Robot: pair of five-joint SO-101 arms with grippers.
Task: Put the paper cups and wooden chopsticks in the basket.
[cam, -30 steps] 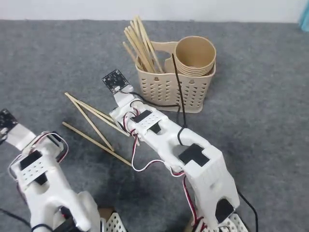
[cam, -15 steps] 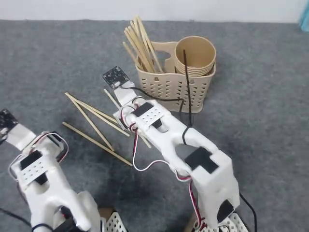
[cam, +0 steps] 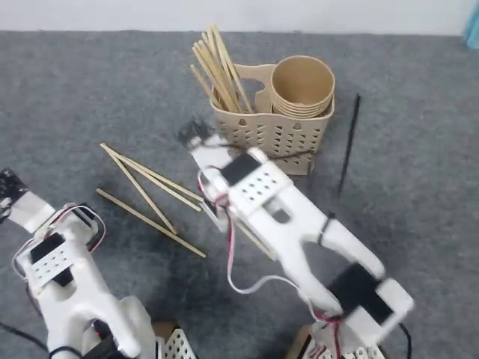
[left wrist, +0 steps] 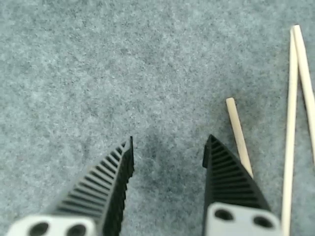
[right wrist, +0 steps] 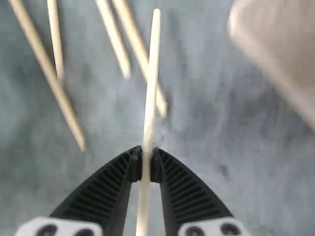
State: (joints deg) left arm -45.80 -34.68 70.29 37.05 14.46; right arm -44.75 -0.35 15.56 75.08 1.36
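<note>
The right gripper [right wrist: 146, 153] is clamped on one wooden chopstick [right wrist: 151, 83]. The stick's long axis runs straight out ahead of the jaws, and the basket [right wrist: 275, 54] lies just off to one side of its far tip. This arm is much the nearer to the basket. The left gripper [left wrist: 170, 147] hangs spread and empty, well away from the basket, with a loose chopstick [left wrist: 238, 132] just beside one finger. The paper cups [cam: 302, 86] sit stacked in the basket. Grey carpet [cam: 419, 209] lies beneath, and a pale wall [cam: 224, 13] stands behind the basket.

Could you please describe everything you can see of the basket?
The basket is a beige, plastic-looking caddy with rows of small holes in its walls and a looped handle rising at the middle. It stands upright on the grey carpet at the far side. One compartment holds a bundle of leaning wooden chopsticks, the other a stack of paper cups. The right arm hides part of its front wall.
</note>
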